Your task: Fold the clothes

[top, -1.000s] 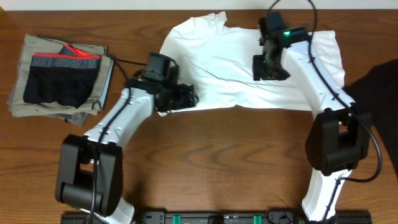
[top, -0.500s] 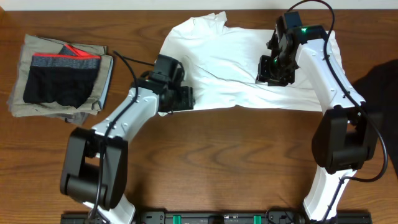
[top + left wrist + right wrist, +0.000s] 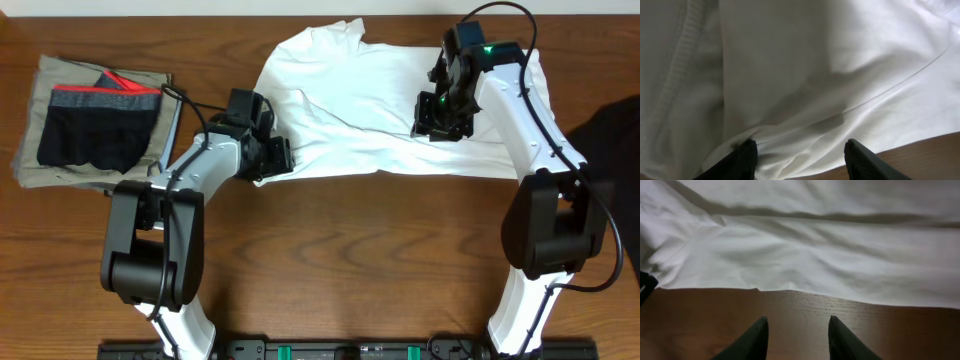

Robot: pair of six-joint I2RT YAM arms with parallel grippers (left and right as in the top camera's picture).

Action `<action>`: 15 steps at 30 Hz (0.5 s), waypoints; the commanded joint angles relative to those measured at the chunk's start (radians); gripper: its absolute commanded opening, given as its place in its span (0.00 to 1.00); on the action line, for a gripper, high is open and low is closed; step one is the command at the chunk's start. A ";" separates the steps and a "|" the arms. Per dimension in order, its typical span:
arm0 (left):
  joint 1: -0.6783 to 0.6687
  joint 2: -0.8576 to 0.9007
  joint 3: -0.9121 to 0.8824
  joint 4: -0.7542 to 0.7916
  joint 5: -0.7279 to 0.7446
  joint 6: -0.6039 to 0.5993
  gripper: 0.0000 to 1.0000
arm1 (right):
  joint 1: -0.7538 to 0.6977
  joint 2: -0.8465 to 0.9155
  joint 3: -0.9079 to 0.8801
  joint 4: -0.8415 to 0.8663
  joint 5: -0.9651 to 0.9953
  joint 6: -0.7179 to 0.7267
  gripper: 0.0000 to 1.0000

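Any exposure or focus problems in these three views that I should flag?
Overhead: evenly lit and sharp, though the white T-shirt is bright enough to lose some wrinkle detail. Left wrist: so close that the cloth looks soft, its fingertips dark shapes. Right wrist: fold shadows clear, wood table grain readable, fingertips dark and a little blurred.

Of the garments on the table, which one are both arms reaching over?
The white T-shirt, spread wrinkled across the far middle. The black shorts lie on a khaki folded pile at the left; the black garment lies at the right edge.
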 commanded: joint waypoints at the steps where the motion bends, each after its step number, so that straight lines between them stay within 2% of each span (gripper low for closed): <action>1: 0.037 0.016 0.002 -0.012 -0.038 -0.030 0.59 | 0.006 0.005 -0.008 -0.010 -0.010 0.010 0.39; 5: 0.086 0.016 0.002 -0.067 -0.148 -0.096 0.58 | 0.007 0.005 -0.008 -0.020 -0.006 0.010 0.40; 11: 0.147 0.016 0.002 -0.133 -0.151 -0.099 0.58 | 0.011 0.005 -0.008 -0.021 -0.007 0.010 0.42; 15: 0.169 0.016 0.002 -0.167 -0.159 -0.154 0.58 | 0.023 0.005 -0.008 -0.043 0.008 0.010 0.43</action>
